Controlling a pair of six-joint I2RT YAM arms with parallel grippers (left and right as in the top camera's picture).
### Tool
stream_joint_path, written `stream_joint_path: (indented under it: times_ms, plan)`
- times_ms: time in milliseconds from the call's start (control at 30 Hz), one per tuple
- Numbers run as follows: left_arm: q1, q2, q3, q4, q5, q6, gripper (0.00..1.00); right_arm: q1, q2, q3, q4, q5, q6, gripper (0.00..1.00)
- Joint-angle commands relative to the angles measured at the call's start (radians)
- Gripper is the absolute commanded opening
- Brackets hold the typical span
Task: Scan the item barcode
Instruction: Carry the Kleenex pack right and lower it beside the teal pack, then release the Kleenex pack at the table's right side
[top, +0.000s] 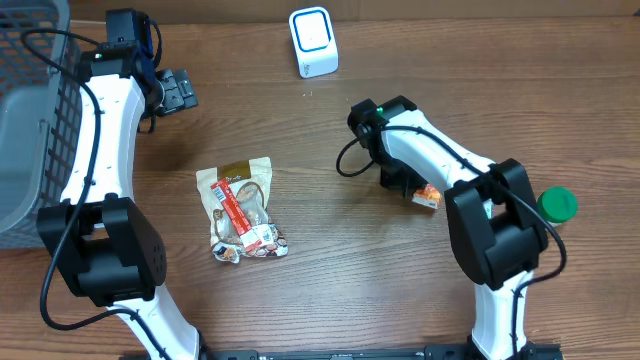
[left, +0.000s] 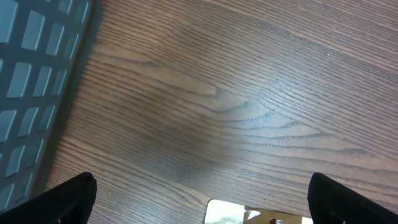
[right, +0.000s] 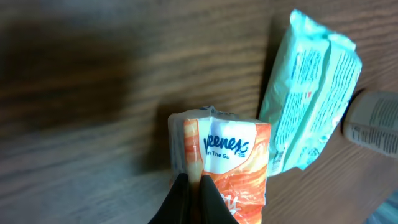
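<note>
- The right claw (right: 193, 186) was fully shut, pinching the edge of the orange plastic tissue pack (right: 227, 162), right of the table's centre.
- The left claw (top: 178, 92) stood wide open and empty.
- A good scan probably needed the pack's barcode, which was not visible, turned toward the white box-shaped scanner (top: 313, 40) at the far middle.

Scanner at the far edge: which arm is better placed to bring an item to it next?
Right. The right gripper is shut on the tissue pack, not far from the scanner. The left gripper hangs open and empty beside the basket.
</note>
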Motion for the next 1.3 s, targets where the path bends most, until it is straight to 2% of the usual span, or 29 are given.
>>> stream_joint_path:
  times_ms: [0, 100, 333, 600, 800, 1000, 1167, 1200, 1267]
  plan:
    - [0.004, -0.013, 0.008, 0.001, 0.005, 0.011, 1.0, -0.015, -0.151, -0.034, 0.016, -0.013, -0.024, 0.04]
    - [0.004, -0.013, 0.008, 0.001, 0.005, 0.011, 1.0, -0.034, -0.256, -0.096, 0.057, -0.033, -0.031, 0.04]
    - [0.004, -0.013, 0.008, 0.001, 0.005, 0.011, 1.0, -0.13, -0.446, -0.323, 0.292, -0.254, -0.206, 0.04]
    - [0.004, -0.013, 0.008, 0.001, 0.005, 0.011, 1.0, -0.319, -0.457, -0.523, 0.534, -0.475, -0.303, 0.04]
    - [0.004, -0.013, 0.008, 0.001, 0.005, 0.011, 1.0, -0.33, -0.457, -0.571, 0.559, -0.477, -0.428, 0.04]
    - [0.004, -0.013, 0.008, 0.001, 0.005, 0.011, 1.0, -0.33, -0.457, -0.572, 0.519, -0.332, -0.429, 0.04]
    - [0.004, -0.013, 0.008, 0.001, 0.005, 0.011, 1.0, -0.33, -0.457, -0.572, 0.511, -0.318, -0.429, 0.04]
    - [0.004, -0.013, 0.008, 0.001, 0.005, 0.011, 1.0, -0.33, -0.457, -0.572, 0.512, -0.32, -0.429, 0.04]
    - [0.004, -0.013, 0.008, 0.001, 0.005, 0.011, 1.0, -0.329, -0.457, -0.572, 0.515, -0.337, -0.428, 0.15]
